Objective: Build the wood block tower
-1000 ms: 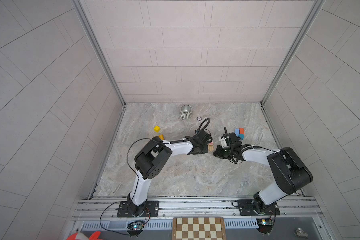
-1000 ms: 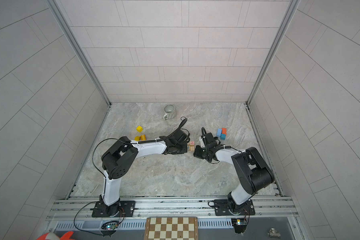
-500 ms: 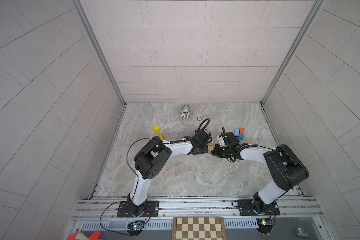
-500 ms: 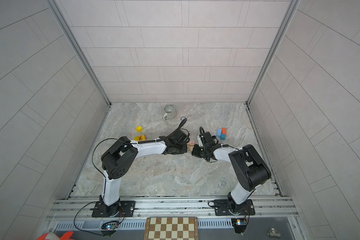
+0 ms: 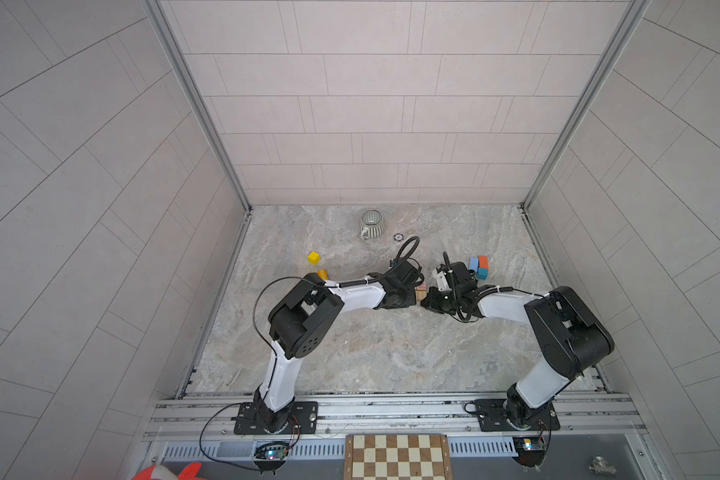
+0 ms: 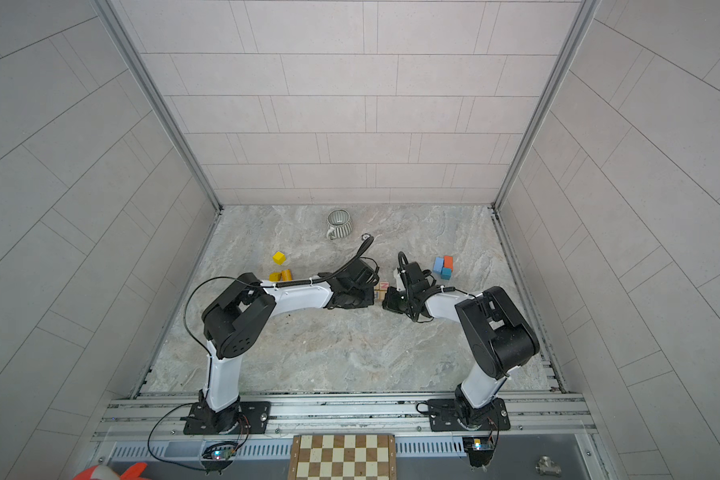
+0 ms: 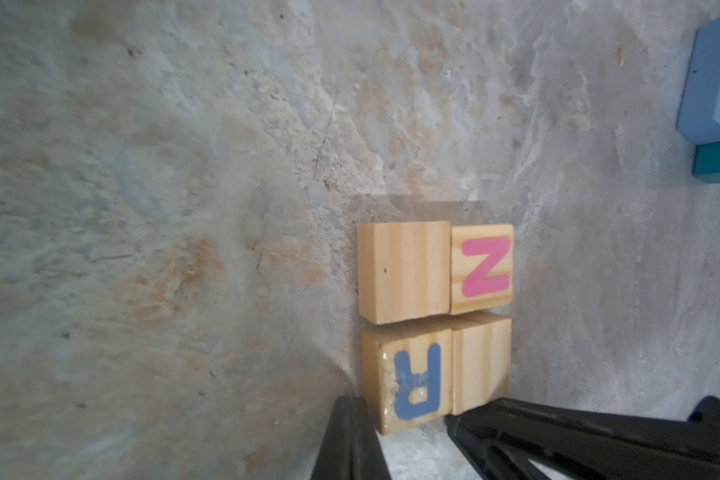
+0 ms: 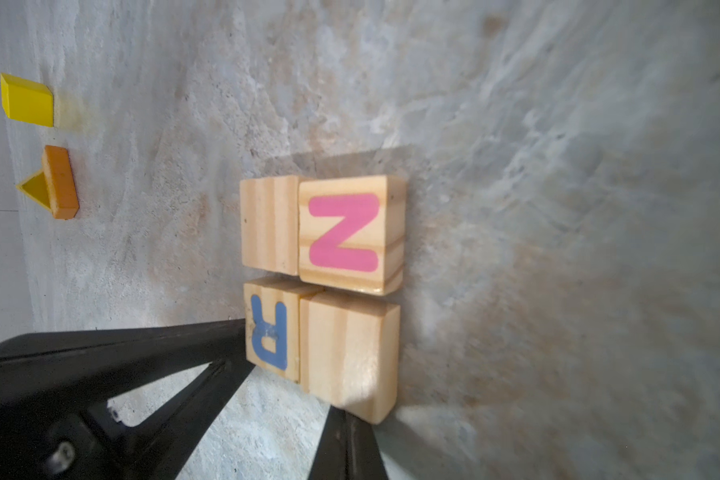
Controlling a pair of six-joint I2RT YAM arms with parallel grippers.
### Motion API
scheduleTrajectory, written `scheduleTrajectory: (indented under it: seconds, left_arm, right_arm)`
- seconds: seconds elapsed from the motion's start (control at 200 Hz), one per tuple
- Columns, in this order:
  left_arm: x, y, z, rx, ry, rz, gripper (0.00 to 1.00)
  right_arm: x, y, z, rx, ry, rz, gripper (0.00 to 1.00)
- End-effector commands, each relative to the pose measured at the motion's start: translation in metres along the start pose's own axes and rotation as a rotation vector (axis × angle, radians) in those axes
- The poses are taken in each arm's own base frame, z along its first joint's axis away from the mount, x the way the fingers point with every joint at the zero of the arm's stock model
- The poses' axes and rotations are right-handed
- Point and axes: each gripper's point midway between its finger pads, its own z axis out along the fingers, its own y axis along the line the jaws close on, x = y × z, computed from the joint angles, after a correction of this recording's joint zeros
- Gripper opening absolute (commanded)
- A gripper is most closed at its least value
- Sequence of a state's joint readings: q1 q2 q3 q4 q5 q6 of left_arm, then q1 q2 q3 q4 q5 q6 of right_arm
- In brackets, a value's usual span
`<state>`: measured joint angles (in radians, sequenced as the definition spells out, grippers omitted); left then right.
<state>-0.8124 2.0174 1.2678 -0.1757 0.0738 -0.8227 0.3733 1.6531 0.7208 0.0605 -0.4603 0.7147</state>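
Marble table [image 5: 371, 353]: left fingers [image 7: 350, 440] and right fingers [image 8: 346, 449], each pressed together, flank the R cube [image 7: 416, 382] from opposite sides, seemingly squaring it against the touching blank-faced cube [image 7: 485, 266] as a tower base; blue and orange blocks [image 5: 478, 266] and yellow pieces [image 5: 314, 257] wait beyond.
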Motion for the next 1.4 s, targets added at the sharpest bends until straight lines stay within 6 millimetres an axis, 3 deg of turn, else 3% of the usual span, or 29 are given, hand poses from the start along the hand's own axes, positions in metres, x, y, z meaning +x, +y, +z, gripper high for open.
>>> scheduleTrajectory:
  seconds: [0.0, 0.34, 0.6, 0.831, 1.081, 1.256, 1.396]
  left_arm:
    - [0.005, 0.013, -0.004, -0.033, 0.016, -0.014, 0.0]
    - [0.002, 0.017, -0.019, -0.047, 0.0, -0.003, 0.01]
    - [-0.004, 0.027, -0.059, -0.061, -0.07, 0.012, 0.22]
    - [-0.012, 0.044, -0.113, -0.116, -0.155, 0.039, 0.49]
    - [-0.02, 0.065, -0.146, -0.135, -0.238, 0.022, 0.73]
    - [-0.032, 0.072, -0.151, -0.151, -0.27, 0.017, 0.8]
    - [-0.045, 0.07, -0.145, -0.144, -0.293, -0.014, 0.8]
  right_arm:
    - [0.002, -0.003, 0.003, 0.019, 0.008, 0.014, 0.0]
    - [0.004, 0.007, -0.015, 0.005, 0.0, -0.021, 0.0]
    - [-0.002, 0.017, -0.056, 0.033, -0.064, -0.08, 0.01]
    - [-0.017, 0.023, -0.103, 0.081, -0.154, -0.133, 0.31]
    - [-0.052, 0.011, -0.151, 0.201, -0.314, -0.154, 0.69]
    - [-0.082, -0.014, -0.164, 0.339, -0.319, -0.13, 0.74]
    - [-0.114, -0.036, -0.164, 0.415, -0.329, -0.079, 0.7]
